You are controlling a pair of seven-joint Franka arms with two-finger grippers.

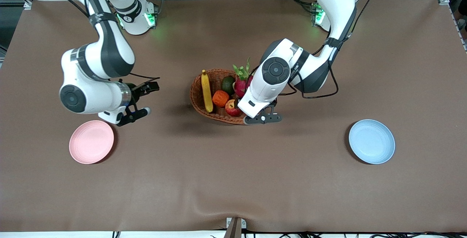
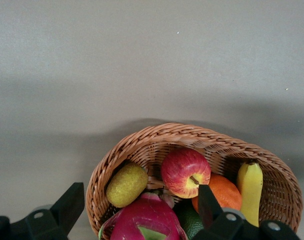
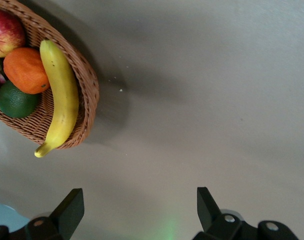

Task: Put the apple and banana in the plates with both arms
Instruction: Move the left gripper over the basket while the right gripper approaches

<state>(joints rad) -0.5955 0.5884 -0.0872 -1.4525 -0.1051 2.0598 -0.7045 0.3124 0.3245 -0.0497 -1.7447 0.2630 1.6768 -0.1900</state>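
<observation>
**Two arms poised around a fruit basket, plates empty**

Looking down at a brown table [image 1: 233, 179] from a high front camera, the picture shows two white robot arms reaching in from the top edge. A brown wicker basket [image 1: 199, 97] sits at the centre of the frame. Inside it lies the banana [image 1: 207, 91], yellow and nearly straight, along the basket's left-hand wall as the frame shows it. The apple [image 1: 232, 108], red with yellowish patches, rests low in the basket, touching a ridged orange fruit [image 1: 220, 98]. A dark green avocado [image 1: 228, 84] and a pink dragon fruit [image 1: 241, 82] with green spikes fill the upper part.

The left gripper [image 1: 263, 118] hangs over the basket's lower right rim, just beside the apple. Its fingers stand well apart and hold nothing. In the left wrist view the apple [image 2: 185, 172] shows at the centre, with a yellow-green fruit [image 2: 126, 184] beside it.

The right gripper [image 1: 146, 99] is at centre left of the frame, over bare table between the basket and the pink plate [image 1: 91, 141]. Its fingers are spread wide and empty. The right wrist view shows the banana [image 3: 59, 97] in the upper left corner.

The pink plate lies at lower left of the front view, the light blue plate [image 1: 371, 141] at lower right. Both are bare.
</observation>
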